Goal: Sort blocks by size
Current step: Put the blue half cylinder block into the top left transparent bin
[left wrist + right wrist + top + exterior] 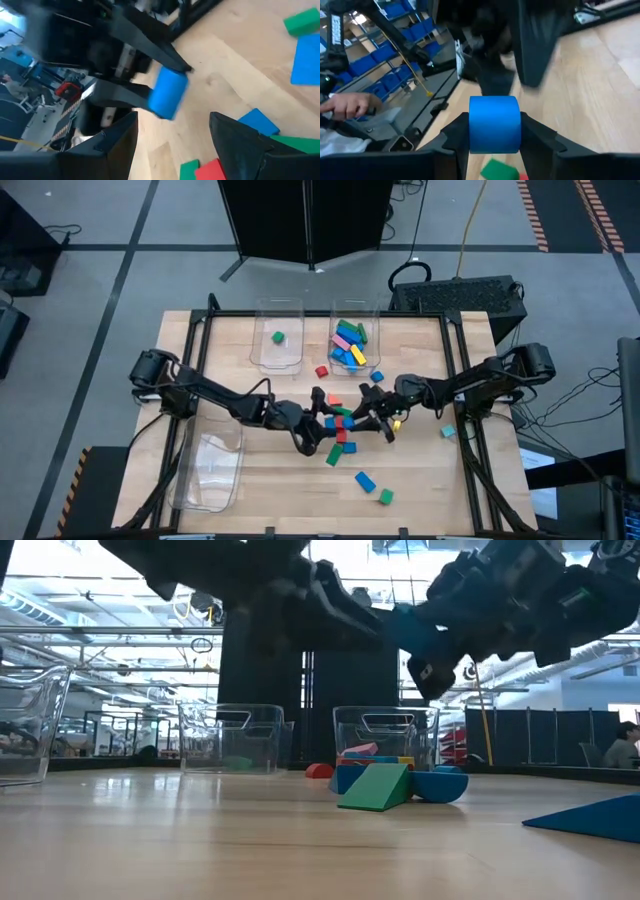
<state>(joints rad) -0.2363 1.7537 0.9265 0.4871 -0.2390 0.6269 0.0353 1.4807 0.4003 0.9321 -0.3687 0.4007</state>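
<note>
My right gripper (pixel 494 142) is shut on a blue block (pixel 494 122), held above the middle of the table. My left gripper (pixel 172 145) stands open just left of it and faces it, with nothing between its fingers. Below them a pile of loose red, green and blue blocks (pixel 340 430) lies on the table. More blocks lie singly: a blue block (pixel 365 481), a green block (pixel 386 496), a cyan block (pixel 447 432) and a red block (pixel 321 371). My right gripper pinches the blue block's two opposite sides (pixel 472 125) between its two fingers. The fingers come nearly level from the table's right side. The block (pixel 167 92) sticks out past the fingertips toward my left gripper, lifted clear of the table.
Two clear bins stand at the far edge: the left bin (pixel 278 355) holds one green block, the right bin (pixel 372 315) several coloured ones. A third clear bin (pixel 210 470) sits at the near left. A person's hand (pixel 350 102) shows beyond the table.
</note>
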